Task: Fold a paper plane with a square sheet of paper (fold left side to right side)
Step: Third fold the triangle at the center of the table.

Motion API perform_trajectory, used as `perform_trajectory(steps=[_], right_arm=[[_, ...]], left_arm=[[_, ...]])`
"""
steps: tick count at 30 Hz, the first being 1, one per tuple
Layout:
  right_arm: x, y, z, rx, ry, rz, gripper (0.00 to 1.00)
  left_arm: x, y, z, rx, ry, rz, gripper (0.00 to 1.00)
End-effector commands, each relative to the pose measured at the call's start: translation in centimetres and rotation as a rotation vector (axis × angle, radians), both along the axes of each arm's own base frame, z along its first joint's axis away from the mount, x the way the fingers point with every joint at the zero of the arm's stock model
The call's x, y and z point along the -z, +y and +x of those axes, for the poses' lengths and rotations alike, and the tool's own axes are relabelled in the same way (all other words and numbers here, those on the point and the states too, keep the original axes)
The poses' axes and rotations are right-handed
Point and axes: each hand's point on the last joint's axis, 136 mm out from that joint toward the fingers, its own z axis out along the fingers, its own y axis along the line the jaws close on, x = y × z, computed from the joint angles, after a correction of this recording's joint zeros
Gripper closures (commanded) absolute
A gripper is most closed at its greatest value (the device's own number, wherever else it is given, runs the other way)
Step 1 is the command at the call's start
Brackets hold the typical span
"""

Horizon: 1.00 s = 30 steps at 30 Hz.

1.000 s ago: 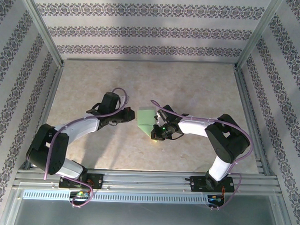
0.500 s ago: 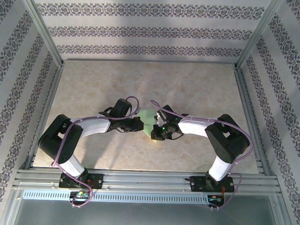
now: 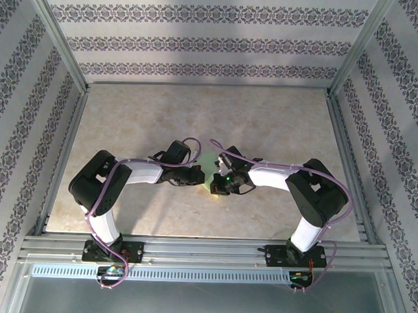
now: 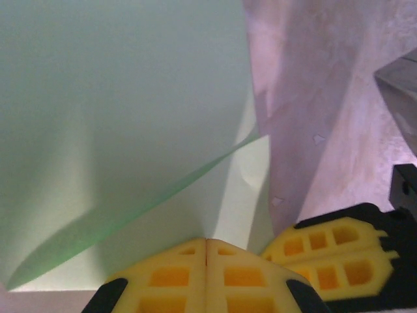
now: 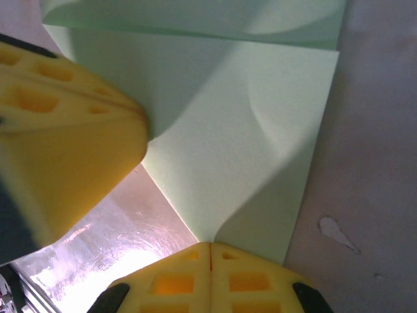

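1 square sheet of paper (image 3: 209,167), pale green and partly folded, lying flat at mid-table (image 3: 278,131) between 2 grippers. 1 flap lifted, curving over the flat layer beneath. Left gripper (image 4: 206,242): yellow fingers pressed fully together, tips down on the sheet. Right gripper (image 5: 210,246): likewise closed, tips at 1 corner of the sheet. 2 arms bent inward, tips just beside each other.

the top view looks down from above and behind the arms, far off, taking in the whole desk (image 3: 265,117). the wrist views sit very close, facing past the left end effector (image 4: 206,242) and right end effector (image 5: 210,246) at lower centre; both share the paper (image 4: 117,117).
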Motion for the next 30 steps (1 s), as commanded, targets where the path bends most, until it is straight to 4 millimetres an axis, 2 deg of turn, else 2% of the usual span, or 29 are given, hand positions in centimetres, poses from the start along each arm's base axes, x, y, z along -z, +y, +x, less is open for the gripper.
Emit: perform_trajectory(steps=[1, 7, 13, 17, 20, 30], right_arm=[[3.5, -3.6, -2.7, 0.014, 0.1, -0.197, 1.0], [2.4, -2.9, -2.1, 0.01, 0.085, -0.144, 1.0], [-1.5, -1.1, -0.2, 0.016, 0.011, -0.011, 1.0], [-3.5, -0.7, 0.8, 0.034, -0.032, 0.074, 1.0], [-3.7, -0.2, 1.0, 0.032, -0.025, 0.141, 1.0], [-1.2, 1.0, 0.4, 0.006, 0.041, 0.133, 1.0]], left_arm=[[-0.7, -1.2, 1.3, -0.002, -0.048, -0.03, 0.96], [1.4, 0.1, 0.3, -0.01, 0.003, 0.055, 0.96], [3.4, 1.1, -1.0, -0.022, 0.066, 0.106, 0.96], [3.7, 1.5, -1.1, -0.033, 0.077, 0.131, 0.98], [3.8, 1.8, -1.0, -0.041, 0.08, 0.154, 0.99], [4.1, 2.0, -1.0, -0.048, 0.091, 0.182, 1.0]])
